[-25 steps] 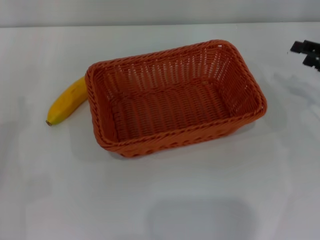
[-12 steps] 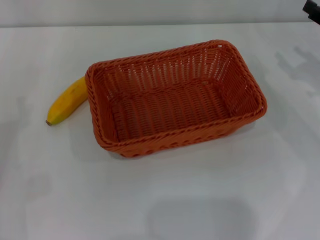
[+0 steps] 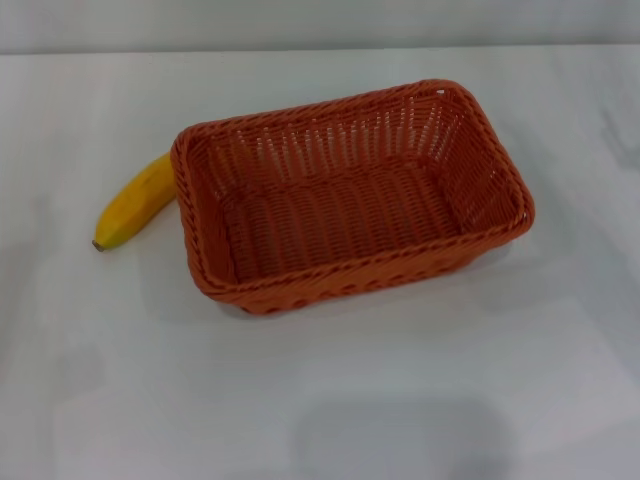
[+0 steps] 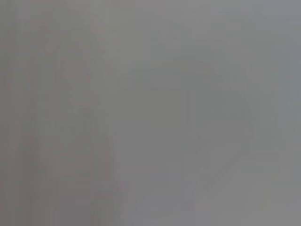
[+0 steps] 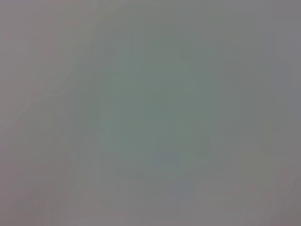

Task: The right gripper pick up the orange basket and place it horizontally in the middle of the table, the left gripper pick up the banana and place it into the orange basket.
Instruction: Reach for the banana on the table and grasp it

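Note:
The orange basket lies lengthwise across the middle of the white table in the head view, open side up and empty. The banana rests on the table against the basket's left short side, its far end hidden behind the rim. Neither gripper shows in any view. Both wrist views give only a plain grey surface.
Soft shadows fall on the table at the right edge and near the front. The table's far edge meets a pale wall at the top of the head view.
The right gripper, seen at the far right edge a second ago, moved up and out of the head view. Basket and banana have not moved.

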{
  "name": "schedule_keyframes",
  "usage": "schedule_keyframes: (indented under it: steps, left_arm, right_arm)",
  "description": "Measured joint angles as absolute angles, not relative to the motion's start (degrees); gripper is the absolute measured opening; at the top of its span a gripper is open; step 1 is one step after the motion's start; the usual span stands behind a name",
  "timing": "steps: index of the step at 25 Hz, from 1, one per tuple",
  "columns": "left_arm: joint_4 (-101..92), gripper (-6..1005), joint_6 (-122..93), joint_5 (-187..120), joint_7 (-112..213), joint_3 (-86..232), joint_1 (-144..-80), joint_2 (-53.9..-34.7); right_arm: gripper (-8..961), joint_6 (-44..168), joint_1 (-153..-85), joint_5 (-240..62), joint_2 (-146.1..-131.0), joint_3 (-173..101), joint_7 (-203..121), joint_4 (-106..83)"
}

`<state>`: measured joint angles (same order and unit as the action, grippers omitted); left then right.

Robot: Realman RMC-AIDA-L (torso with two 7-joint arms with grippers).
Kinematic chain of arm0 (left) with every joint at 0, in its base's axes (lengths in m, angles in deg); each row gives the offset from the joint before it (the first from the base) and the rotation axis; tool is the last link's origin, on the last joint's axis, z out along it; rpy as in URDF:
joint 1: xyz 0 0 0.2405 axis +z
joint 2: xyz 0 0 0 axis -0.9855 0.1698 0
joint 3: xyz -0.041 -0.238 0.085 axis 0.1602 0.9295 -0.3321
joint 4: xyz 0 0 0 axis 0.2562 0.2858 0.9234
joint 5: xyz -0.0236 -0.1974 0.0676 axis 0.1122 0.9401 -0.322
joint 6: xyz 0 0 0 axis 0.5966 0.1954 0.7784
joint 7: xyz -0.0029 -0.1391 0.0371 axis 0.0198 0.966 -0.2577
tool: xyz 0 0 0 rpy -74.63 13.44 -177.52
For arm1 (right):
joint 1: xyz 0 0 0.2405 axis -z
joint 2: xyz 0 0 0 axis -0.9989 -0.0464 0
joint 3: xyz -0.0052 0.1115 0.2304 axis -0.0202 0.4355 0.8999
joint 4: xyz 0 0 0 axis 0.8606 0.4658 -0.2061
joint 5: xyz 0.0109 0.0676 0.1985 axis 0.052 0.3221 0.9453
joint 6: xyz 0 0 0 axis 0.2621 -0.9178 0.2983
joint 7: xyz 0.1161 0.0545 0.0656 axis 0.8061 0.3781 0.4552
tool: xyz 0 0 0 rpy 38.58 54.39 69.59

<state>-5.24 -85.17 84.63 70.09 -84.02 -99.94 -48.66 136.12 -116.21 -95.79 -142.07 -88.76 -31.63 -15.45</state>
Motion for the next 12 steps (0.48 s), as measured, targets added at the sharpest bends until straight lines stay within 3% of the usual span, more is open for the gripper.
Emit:
schedule_keyframes:
  steps: [12]
  left_arm:
    - [-8.1, 886, -84.1, 81.4, 70.4, -84.5, -100.4, -48.65]
  right_arm:
    - [651, 128.1, -116.4, -94.8, -142.06, -88.4, -19.5, -10.7]
